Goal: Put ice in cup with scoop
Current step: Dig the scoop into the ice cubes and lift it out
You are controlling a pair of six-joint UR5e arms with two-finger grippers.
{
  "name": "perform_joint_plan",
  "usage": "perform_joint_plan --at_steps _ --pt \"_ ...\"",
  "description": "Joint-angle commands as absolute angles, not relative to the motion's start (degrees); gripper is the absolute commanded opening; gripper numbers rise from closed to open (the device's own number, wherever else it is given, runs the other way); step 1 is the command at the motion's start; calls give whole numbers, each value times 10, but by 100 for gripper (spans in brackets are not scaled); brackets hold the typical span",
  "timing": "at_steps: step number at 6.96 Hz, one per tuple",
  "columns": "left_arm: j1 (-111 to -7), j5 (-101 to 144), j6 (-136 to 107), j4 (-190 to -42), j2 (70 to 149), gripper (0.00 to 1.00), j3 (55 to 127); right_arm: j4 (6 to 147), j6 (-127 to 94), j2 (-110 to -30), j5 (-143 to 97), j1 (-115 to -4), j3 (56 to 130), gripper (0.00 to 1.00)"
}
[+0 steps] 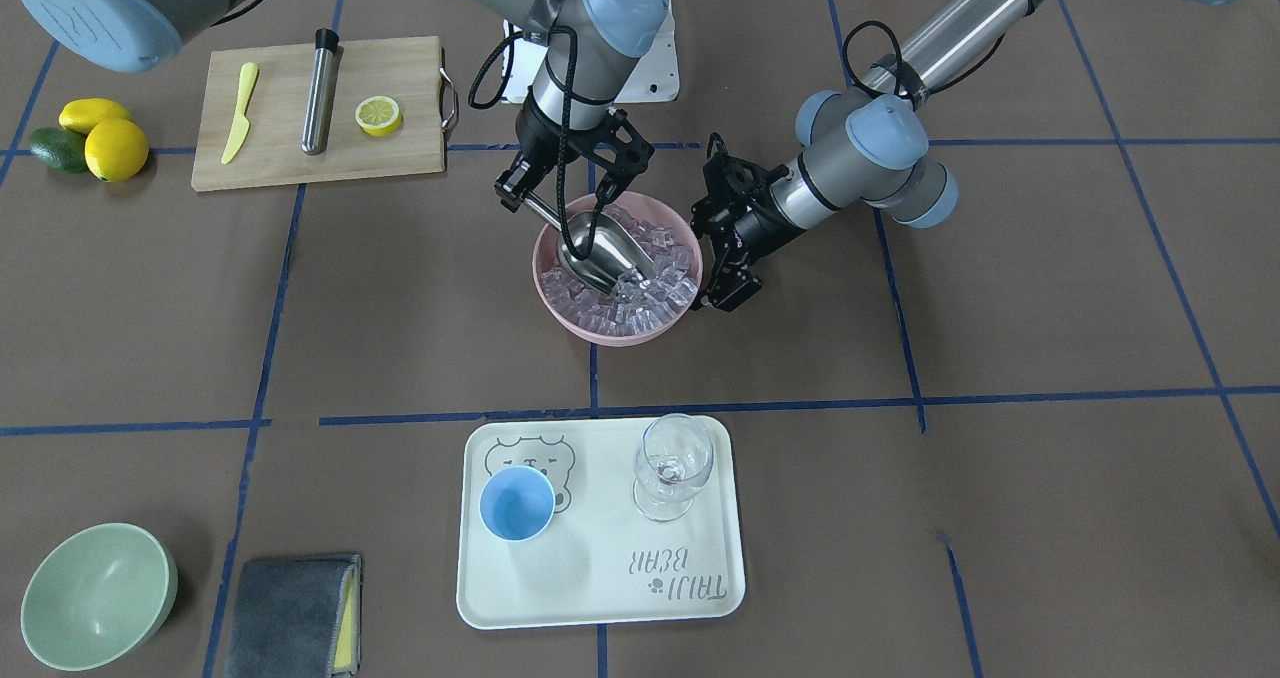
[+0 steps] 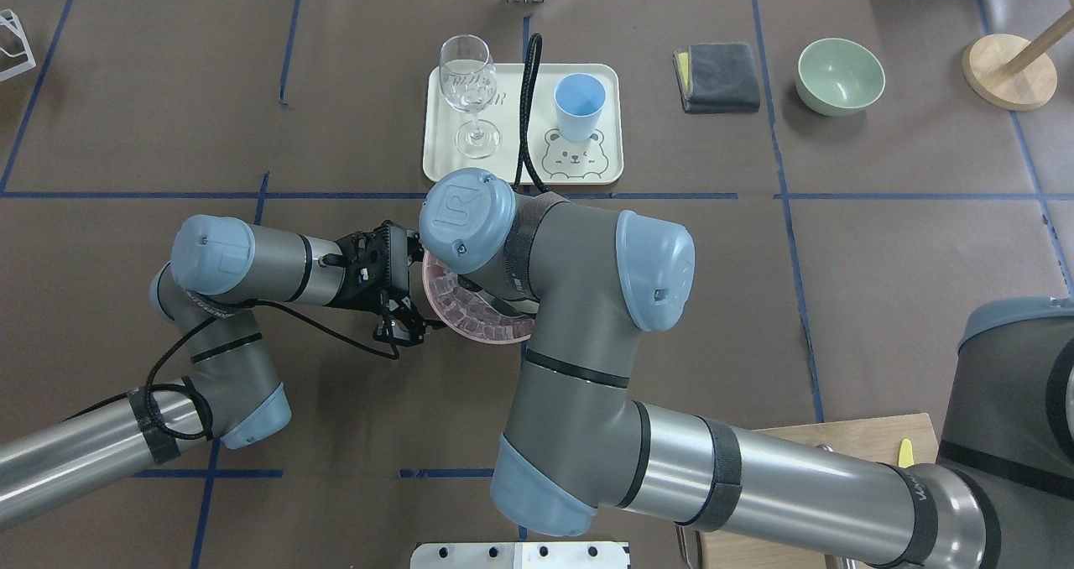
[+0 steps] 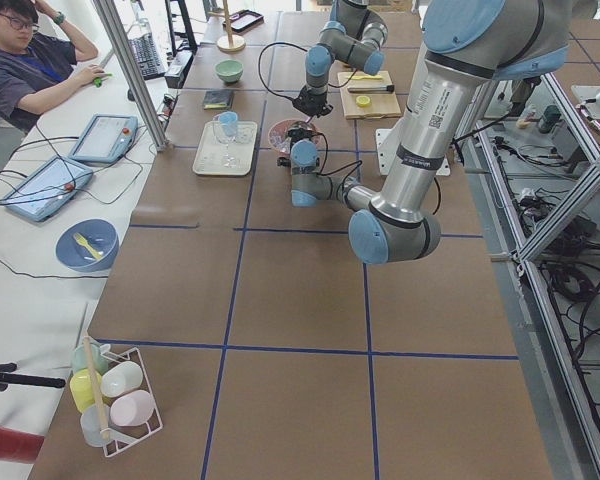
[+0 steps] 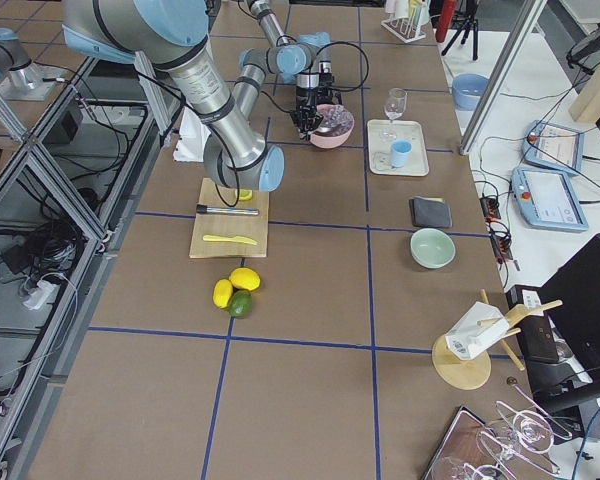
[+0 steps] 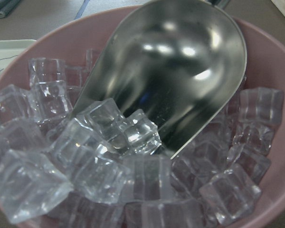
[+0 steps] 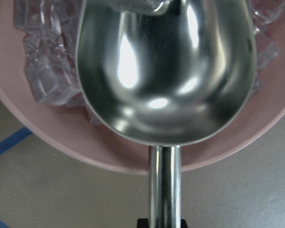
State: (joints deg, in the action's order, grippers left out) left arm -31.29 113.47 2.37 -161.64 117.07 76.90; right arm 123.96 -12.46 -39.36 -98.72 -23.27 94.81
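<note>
The steel scoop (image 1: 603,249) lies trough-up in a pink bowl (image 1: 560,323) full of ice (image 1: 655,293). Its front lip is pushed into the cubes, and two cubes rest at the lip in the left wrist view (image 5: 123,129). My right gripper (image 1: 533,203) is shut on the scoop's thin handle (image 6: 163,190) at the bowl's rim. My left gripper (image 1: 712,256) is open and empty, right beside the bowl's other side, its fingers flanking the rim. The light-blue cup (image 1: 516,503) stands empty and upright on the white tray (image 1: 600,583), apart from both grippers. It also shows in the overhead view (image 2: 579,105).
A clear wine glass (image 1: 675,463) stands on the tray beside the cup. A pale-green bowl (image 1: 95,593) and a grey cloth (image 1: 295,613) lie at the table's near-left corner. A cutting board (image 1: 280,163) holds a knife, a steel tube and half a lemon, with lemons (image 1: 115,148) beside it.
</note>
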Motion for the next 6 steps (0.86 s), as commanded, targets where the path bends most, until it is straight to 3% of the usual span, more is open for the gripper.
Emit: perform_joint_plan --at_steps 1,6 --pt "-313 1135 24 -1616 1172 100 769 1216 -135 -413 -988 -232 968 0" --pt "-313 1135 24 -1616 1172 100 769 1100 -197 -501 -989 -233 1060 0"
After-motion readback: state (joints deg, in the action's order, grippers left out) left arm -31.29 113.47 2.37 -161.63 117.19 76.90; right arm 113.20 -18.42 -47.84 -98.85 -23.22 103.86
